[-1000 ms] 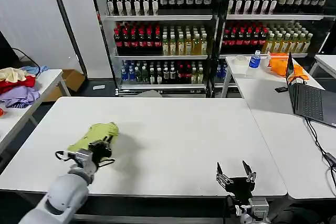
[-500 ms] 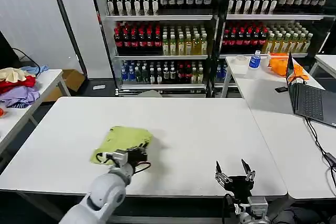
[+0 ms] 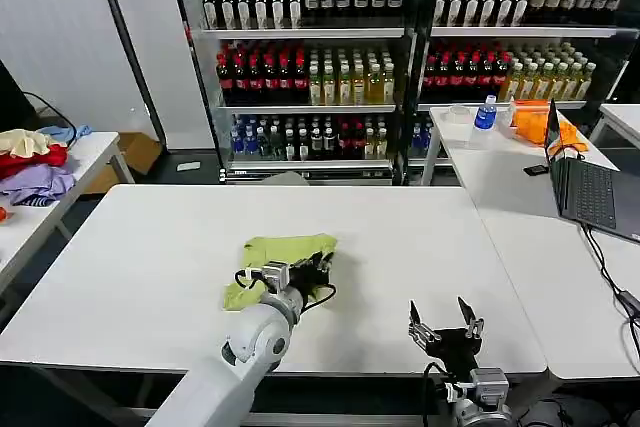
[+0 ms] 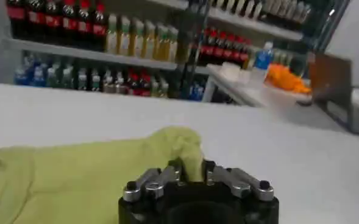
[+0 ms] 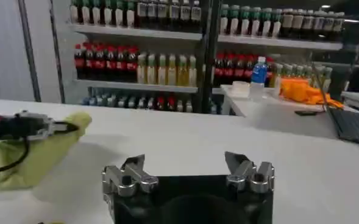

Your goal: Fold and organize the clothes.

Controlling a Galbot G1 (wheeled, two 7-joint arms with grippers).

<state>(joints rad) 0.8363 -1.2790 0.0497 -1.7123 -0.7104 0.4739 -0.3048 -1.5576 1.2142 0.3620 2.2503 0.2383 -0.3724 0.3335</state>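
Observation:
The lime yellow-green T-shirt (image 3: 275,255) lies folded up on the white table (image 3: 420,237), a little left of its middle. My left gripper (image 3: 318,269) is shut on the shirt's right-hand edge. In the left wrist view a bunched fold of the shirt (image 4: 75,176) is pinched in the left gripper (image 4: 192,171). My right gripper (image 3: 444,319) stands open near the table's front edge, to the right, with nothing in it. The right wrist view has the right gripper (image 5: 187,165) open over bare table, with the shirt (image 5: 39,152) and the left arm off to one side.
A side table at the left holds a heap of red, purple and cream garments (image 3: 32,162). To the right stands a table with a laptop (image 3: 590,187), an orange cloth (image 3: 535,122) and a bottle (image 3: 486,113). Shelves of drink bottles (image 3: 400,57) line the back.
My left gripper has dragged the shirt rightward across the table, from the left side toward the middle. The right gripper has stayed where it was, open.

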